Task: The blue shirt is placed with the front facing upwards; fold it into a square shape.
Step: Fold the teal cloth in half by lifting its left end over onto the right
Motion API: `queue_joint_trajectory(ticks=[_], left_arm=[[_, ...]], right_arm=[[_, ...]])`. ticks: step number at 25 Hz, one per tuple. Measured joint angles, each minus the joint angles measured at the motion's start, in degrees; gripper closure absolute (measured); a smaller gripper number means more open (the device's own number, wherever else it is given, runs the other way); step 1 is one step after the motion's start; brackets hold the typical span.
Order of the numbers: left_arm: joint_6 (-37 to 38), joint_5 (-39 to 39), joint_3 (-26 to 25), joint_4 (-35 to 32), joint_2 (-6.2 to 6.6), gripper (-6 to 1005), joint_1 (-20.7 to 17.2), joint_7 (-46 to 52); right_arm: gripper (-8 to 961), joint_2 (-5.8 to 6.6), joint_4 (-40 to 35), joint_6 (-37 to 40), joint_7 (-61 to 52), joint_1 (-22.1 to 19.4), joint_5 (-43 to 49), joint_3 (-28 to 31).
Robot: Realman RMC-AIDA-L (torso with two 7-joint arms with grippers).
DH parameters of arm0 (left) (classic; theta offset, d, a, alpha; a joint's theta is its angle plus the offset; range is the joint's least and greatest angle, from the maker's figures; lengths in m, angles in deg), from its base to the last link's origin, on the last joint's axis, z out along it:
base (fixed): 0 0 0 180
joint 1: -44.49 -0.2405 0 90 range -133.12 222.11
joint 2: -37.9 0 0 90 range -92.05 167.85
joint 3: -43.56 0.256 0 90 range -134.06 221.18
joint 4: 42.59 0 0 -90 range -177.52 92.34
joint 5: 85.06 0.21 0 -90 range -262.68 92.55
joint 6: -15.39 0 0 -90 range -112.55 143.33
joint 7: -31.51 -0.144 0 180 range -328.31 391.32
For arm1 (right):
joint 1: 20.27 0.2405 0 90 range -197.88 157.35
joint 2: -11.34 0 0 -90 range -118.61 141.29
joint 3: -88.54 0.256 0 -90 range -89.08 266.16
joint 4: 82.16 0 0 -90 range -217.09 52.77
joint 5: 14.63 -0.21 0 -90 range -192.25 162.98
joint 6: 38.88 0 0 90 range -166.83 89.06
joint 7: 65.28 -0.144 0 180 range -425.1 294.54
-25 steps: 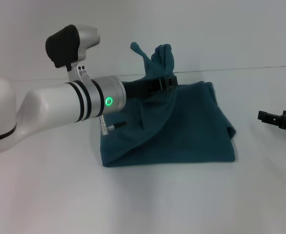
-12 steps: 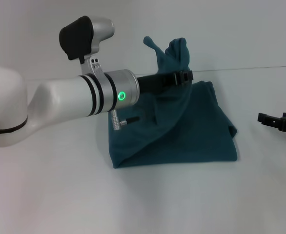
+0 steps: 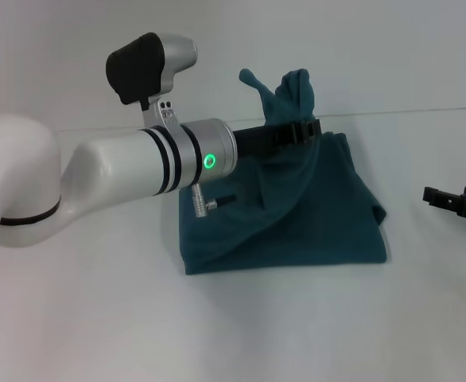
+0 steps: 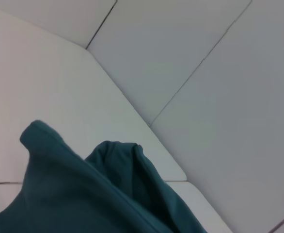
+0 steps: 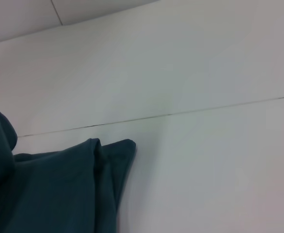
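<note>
I have the left claw [image 3: 303, 129] pinched shut on a bunch of the blue shirt [image 3: 312, 215], lifted over the far edge of the bundle so a tuft of cloth stands up above the black fingers. I judge it is held high like this to carry that layer across and lay it over the rest, since the shirt already lies as a compact, roughly square stack on the white worktop [image 3: 233, 326], near the middle and towards the back. One diagonal flap hangs from the grip down to the stack's near left corner.

The right claw [image 3: 454, 199] sits low at the right edge of the worktop, well apart from the shirt and holding nothing; it is cut off by the frame, so I cannot tell how wide its fingers stand.

My left forearm covers the stack's left side in the head view (awkward, as that is where the flap begins). The print and neck label are nowhere visible. The left wrist view shows only raised folds of cloth, none of its own fingers; the right wrist view catches just one folded corner of the shirt.
</note>
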Motion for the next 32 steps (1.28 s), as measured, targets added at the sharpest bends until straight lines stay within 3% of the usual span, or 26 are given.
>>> queue_joint_trajectory(ticks=[10,19,30,32], left_arm=[[-1.7,-3.1,1.7,-0.9,0.0,932,0.1,-0.8],[-4.1,-11.0,5.8,-1.4,0.0,891,0.6,-3.9],[-4.4,-14.2,6.2,-1.6,0.0,834,0.3,-4.2],[-4.3,-14.3,6.2,-1.6,0.0,759,0.3,-4.2]], right_arm=[[92,-0.17,0.0,-1.4,0.1,-0.1,0.0,-0.4],[97,-0.15,0.0,-1.5,0.1,0.1,0.0,-0.5],[103,-0.23,0.0,-1.5,0.1,0.4,0.3,-0.5],[104,-0.26,0.0,-1.5,0.1,0.5,0.3,-0.5]])
